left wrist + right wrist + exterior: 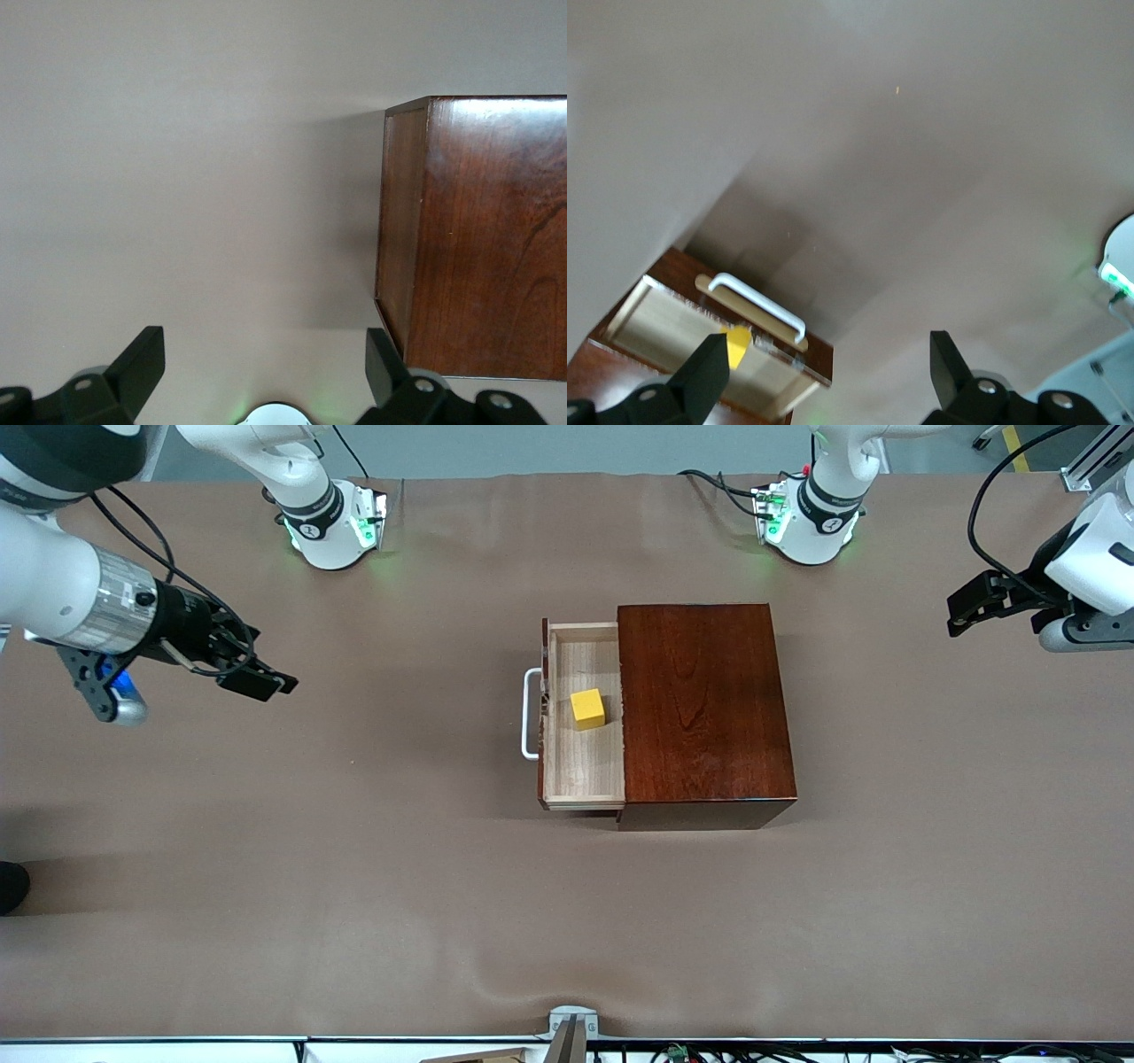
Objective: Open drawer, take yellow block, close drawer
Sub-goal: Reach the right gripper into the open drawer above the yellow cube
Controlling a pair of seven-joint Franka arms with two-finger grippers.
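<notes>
The drawer [585,771] stands pulled out of the dark reddish-brown box [704,700] toward the right arm's end of the table, its white bar handle [530,714] leading. The yellow block [587,708] sits inside the tray, close to the box's front. My right gripper [266,682] hangs open and empty above the table, well away from the handle. In the right wrist view the right gripper [826,354] frames the handle [757,305] and the yellow block [737,343]. My left gripper [961,611] waits open above the left arm's end of the table; the left gripper [266,354] is also seen beside the box [478,230].
Brown cloth [354,886] covers the whole table. Both arm bases [332,527] [811,522] stand at the table edge farthest from the front camera. A small metal bracket [571,1027] sits at the nearest edge, and a dark object [11,886] pokes in at the right arm's end.
</notes>
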